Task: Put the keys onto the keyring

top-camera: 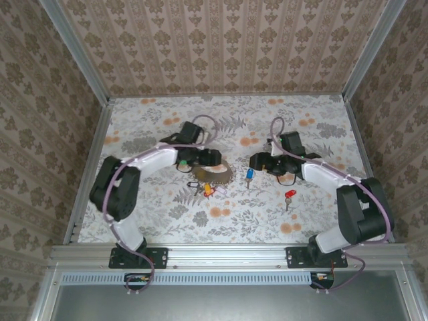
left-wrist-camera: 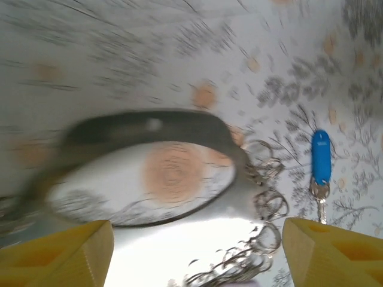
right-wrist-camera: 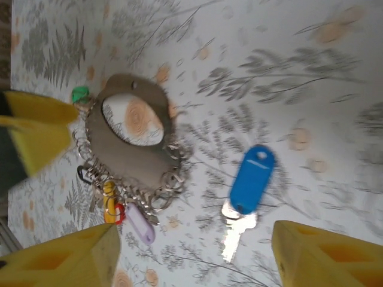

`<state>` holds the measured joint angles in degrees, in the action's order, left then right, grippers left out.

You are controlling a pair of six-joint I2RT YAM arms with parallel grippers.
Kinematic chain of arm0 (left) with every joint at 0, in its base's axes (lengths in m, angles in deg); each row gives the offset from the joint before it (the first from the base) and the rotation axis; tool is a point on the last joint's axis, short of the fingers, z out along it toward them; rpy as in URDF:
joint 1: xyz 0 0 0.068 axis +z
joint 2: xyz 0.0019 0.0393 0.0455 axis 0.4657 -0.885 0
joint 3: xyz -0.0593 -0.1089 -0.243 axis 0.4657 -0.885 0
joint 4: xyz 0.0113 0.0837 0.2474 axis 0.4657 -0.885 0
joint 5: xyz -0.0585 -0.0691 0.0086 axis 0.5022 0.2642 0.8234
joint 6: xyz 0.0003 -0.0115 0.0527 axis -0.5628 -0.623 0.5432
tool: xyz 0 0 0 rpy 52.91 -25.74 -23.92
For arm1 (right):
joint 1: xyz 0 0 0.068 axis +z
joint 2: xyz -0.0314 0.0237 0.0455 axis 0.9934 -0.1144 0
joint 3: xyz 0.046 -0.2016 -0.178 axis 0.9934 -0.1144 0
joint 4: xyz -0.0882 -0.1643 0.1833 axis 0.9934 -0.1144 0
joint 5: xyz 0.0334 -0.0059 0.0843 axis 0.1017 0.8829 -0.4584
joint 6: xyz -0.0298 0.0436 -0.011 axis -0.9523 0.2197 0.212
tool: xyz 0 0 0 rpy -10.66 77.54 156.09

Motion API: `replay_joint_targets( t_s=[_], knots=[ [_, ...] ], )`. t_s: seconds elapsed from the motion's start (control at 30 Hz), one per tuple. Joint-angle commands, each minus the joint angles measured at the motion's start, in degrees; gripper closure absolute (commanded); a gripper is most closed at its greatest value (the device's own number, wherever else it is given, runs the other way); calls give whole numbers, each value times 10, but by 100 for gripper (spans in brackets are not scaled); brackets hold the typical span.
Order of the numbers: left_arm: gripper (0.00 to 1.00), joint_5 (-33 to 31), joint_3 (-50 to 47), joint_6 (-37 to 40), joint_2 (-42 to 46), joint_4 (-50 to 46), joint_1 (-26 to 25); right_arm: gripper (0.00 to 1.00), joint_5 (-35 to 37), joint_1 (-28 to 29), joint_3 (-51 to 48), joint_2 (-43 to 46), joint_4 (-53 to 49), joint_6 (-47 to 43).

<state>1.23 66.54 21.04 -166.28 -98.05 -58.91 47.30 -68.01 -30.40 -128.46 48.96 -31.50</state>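
The keyring [right-wrist-camera: 134, 164], a metal plate with a large hole and small rings along its edge, lies flat on the flowered desk [top-camera: 301, 114]. The blue key [right-wrist-camera: 252, 179] lies loose just to its right and the red key [top-camera: 289, 196] farther right. The left claw [top-camera: 212, 158] hangs at the keyring's far edge and the right claw [top-camera: 256, 162] just beyond the blue key, both with fingers spread wide and gripping nothing.

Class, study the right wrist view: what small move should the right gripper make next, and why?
Probably lower the right gripper and close it on the blue key at its plastic head. That key lies loose on the table, apart from the keyring and roughly between the open jaws, so it looks lined up for a pick.
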Motion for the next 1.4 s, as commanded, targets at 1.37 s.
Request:
replay_joint_targets(
  t_s=[1.37],
  knots=[
    [45, -7, -112, -18, 8, 17, 54, 75, 91, 131, 22, -190, 228, 210]
  ],
)
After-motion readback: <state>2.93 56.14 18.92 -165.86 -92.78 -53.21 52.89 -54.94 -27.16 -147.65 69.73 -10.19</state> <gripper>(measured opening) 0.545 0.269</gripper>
